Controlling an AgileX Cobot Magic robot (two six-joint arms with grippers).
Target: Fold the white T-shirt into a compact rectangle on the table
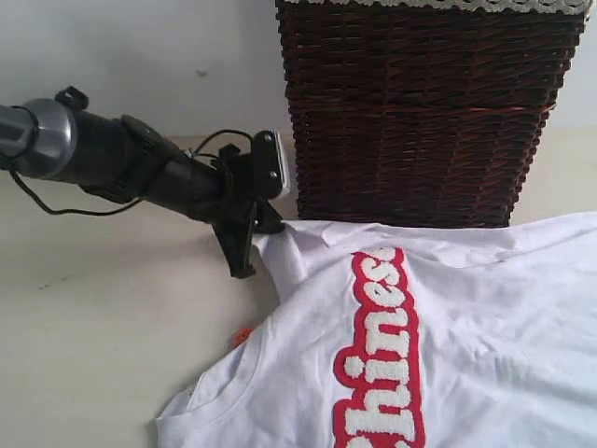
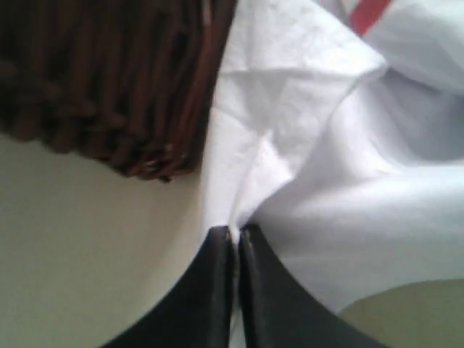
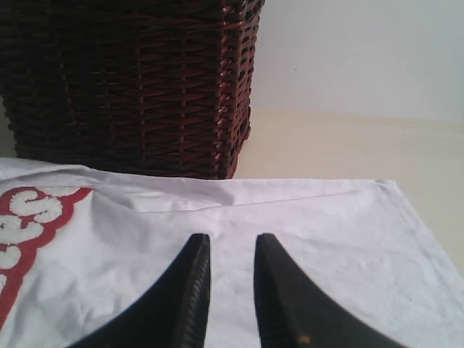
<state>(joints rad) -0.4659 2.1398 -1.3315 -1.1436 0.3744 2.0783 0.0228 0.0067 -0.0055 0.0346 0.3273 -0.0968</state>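
White T-shirt lies spread on the surface, one edge right against the foot of the wicker basket — red-outlined lettering face up. Left gripper is clenched on a bunched fold of the shirt just beside the basket's corner. Right gripper — jaws parted, nothing between them, over the shirt in front of the basket.

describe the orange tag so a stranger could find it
The T-shirt lies on the table before the dark basket. At its left edge in the exterior view, near the collar, a tiny tag peeks out. It is the only orange spot among white cloth and red lettering.
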